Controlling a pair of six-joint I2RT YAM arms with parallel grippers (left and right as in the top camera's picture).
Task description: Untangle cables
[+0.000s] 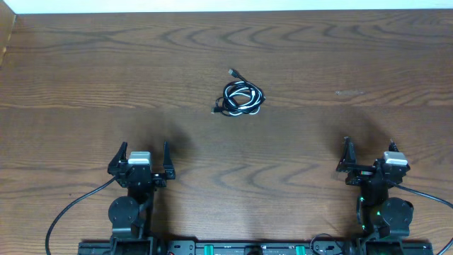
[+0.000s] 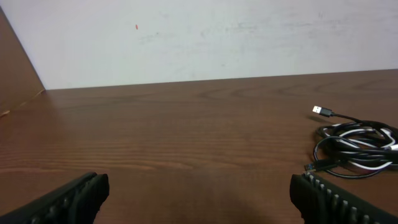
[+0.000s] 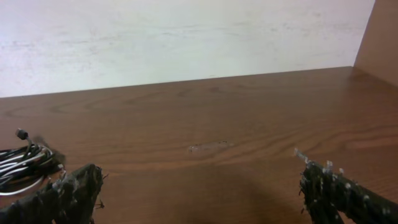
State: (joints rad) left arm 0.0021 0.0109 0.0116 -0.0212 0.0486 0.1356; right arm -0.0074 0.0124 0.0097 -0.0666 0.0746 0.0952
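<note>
The cables (image 1: 241,97) lie in one small tangled coil of black and white cords near the middle of the wooden table, with a plug sticking out to the upper left. In the left wrist view the cables (image 2: 357,148) sit at the far right, a USB plug (image 2: 321,111) pointing left. The right wrist view catches the cables (image 3: 25,163) at its left edge. My left gripper (image 1: 142,159) rests near the front left, open and empty, well short of the coil. My right gripper (image 1: 369,155) stands open at the front right, nothing between its fingers.
A pale wall (image 2: 205,37) runs along the table's far edge. A wooden side panel (image 2: 15,68) rises at the left end and another panel (image 3: 379,37) at the right end. Thick black arm cords (image 1: 67,212) trail off the front edge.
</note>
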